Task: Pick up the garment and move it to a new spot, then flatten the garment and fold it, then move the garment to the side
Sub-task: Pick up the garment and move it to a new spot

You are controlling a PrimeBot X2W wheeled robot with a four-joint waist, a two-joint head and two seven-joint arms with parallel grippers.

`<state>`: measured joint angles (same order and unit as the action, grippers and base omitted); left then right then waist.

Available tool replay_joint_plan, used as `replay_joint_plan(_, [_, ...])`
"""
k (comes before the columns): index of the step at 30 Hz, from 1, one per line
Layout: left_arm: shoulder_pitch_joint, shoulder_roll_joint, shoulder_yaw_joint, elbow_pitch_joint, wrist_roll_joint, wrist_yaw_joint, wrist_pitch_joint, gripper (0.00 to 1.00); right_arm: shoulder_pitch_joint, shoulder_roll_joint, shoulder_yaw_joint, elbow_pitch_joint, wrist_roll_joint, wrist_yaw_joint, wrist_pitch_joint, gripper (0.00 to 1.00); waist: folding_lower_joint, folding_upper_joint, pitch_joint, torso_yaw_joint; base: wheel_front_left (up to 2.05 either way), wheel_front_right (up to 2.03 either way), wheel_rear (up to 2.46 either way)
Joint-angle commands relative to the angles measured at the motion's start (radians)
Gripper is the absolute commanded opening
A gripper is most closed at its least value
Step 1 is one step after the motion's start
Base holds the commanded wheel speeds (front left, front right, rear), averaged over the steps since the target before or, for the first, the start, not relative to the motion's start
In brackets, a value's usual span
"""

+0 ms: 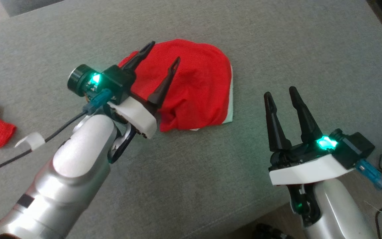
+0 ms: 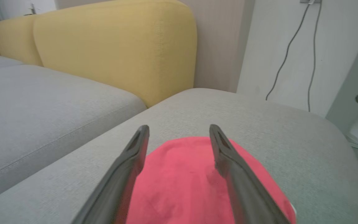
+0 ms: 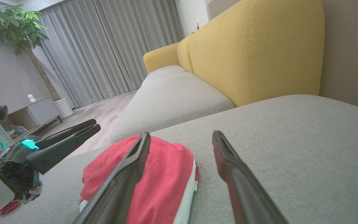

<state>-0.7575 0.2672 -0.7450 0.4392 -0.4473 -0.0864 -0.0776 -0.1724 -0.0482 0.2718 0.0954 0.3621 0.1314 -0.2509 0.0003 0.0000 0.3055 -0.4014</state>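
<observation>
The red fabric garment (image 1: 197,83) lies folded into a rounded, dome-shaped bundle flat on the grey woven sofa cushion (image 1: 211,186). It sits around the cushion's middle, well in from every edge. Its curved outline faces the cushion's far side and its straighter, creased end the near side. A pale white layer peeks from beneath it towards the cushion's right side.

right tool (image 3: 181,137) fingers spread wide, red garment (image 3: 166,183) heaped on grey sofa seat (image 3: 291,140), left tool (image 3: 94,126) just beside it
</observation>
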Motion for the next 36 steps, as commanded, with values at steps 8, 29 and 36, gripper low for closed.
replay_joint_plan(8, [0.004, 0.080, 0.092, -0.052, 0.013, 0.084, -0.125, 1.00, -0.001, -0.002, -0.033, -0.009, -0.037, -0.001, -0.011, 1.00, -0.0003, 0.0000, -0.081, 0.160, 0.00, 0.00, 0.00])
replay_joint_plan(29, [0.540, 0.047, 0.263, -0.346, 0.003, 0.307, -0.184, 1.00, 0.103, -0.002, -0.123, 0.054, -0.092, -0.001, -0.011, 1.00, -0.0003, 0.0000, -0.221, 0.366, 0.00, 0.00, 0.00])
replay_joint_plan(36, [0.602, 0.004, 0.318, -0.366, 0.052, 0.271, -0.184, 1.00, 0.107, -0.002, -0.116, 0.067, -0.092, -0.001, -0.011, 1.00, -0.0003, 0.0000, -0.229, 0.367, 0.00, 0.00, 0.00])
